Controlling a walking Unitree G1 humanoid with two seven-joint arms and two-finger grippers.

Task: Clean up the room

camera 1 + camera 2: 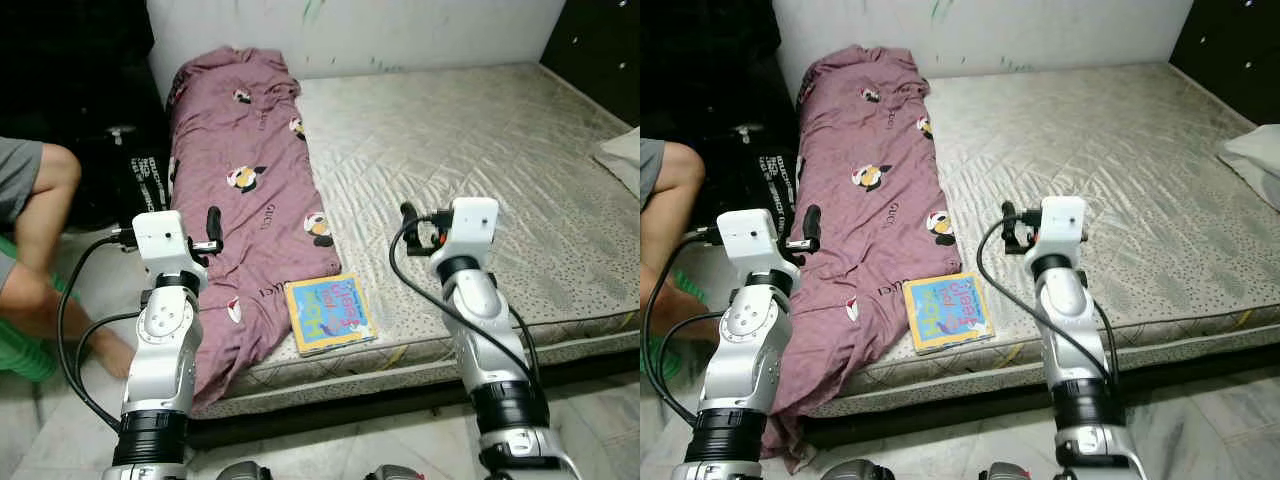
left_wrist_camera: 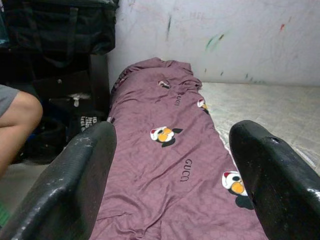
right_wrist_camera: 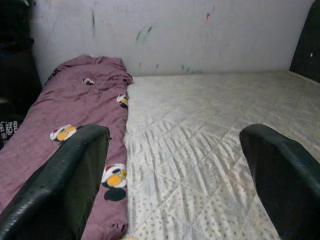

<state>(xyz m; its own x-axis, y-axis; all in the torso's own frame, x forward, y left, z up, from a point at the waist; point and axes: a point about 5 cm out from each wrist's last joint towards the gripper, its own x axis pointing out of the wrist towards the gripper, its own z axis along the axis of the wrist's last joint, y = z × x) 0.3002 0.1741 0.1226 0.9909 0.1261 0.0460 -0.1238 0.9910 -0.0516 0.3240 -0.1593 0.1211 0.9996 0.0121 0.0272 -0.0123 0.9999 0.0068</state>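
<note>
I read "GUCCI" printed repeatedly on the mauve cotton blanket with cartoon penguin prints (image 1: 250, 190), which runs along the left edge of the bare quilted grey mattress (image 1: 470, 150) from the far wall to the near edge, where it hangs over the side. The square children's book with a yellow and blue cover (image 1: 329, 313) lies flat on the near edge of the mattress, touching the blanket's right side; its title is too small for me to read. The black bag with white lettering (image 1: 150, 185) on the floor to the left also can't be read.

Both arms are raised, forearms upright, wrists bent so the fingers point toward the far wall. Left gripper (image 2: 170, 185) hovers over the blanket's near left part, fingers spread wide, nothing between them. Right gripper (image 3: 175, 180) hovers over bare mattress right of the book, also spread and empty.

A person's bare leg (image 1: 40, 240) is at far left, beside the bed.
</note>
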